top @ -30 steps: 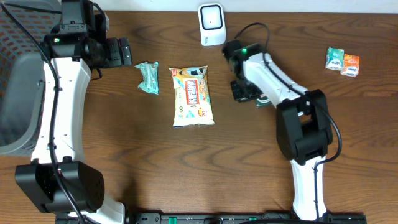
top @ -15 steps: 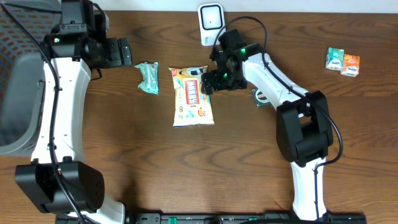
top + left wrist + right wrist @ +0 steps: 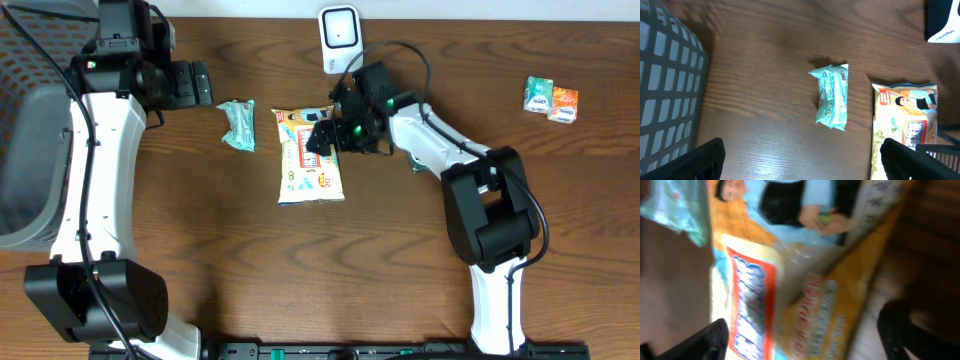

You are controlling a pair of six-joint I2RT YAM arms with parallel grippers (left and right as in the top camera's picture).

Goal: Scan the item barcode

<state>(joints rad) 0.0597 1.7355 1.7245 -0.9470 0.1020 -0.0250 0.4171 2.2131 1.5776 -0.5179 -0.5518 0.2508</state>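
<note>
Right gripper [image 3: 320, 137] sits over the top end of the yellow-and-orange flat plastic snack pouch [image 3: 310, 165], jaws spread wide. Right wrist view shows one finger [image 3: 700, 340] bottom left and the other bottom right, with the pouch filling the gap under them, blurred. Can't tell if the fingers touch the film; nothing is clamped. The pouch lies flat and print up on the dark wooden counter [image 3: 400, 260], mid-counter, long axis running away from the robot bases. It is just below and left of the white box-shaped barcode scanner [image 3: 340, 38], which stands at the far edge. Left gripper [image 3: 203, 83] is also spread wide and empty, hanging above the counter at upper left; its camera shows both fingertips in the bottom corners, far apart. A small teal crinkled plastic packet [image 3: 831, 96] lies between the left gripper and the pouch, near the pouch, not touching it. A grey plastic mesh basket [image 3: 25, 150] is at the counter's left edge. Two small cartons, one teal [image 3: 537, 95] and one orange [image 3: 565, 105], sit side by side and touching at far right, well apart from the rest.
</note>
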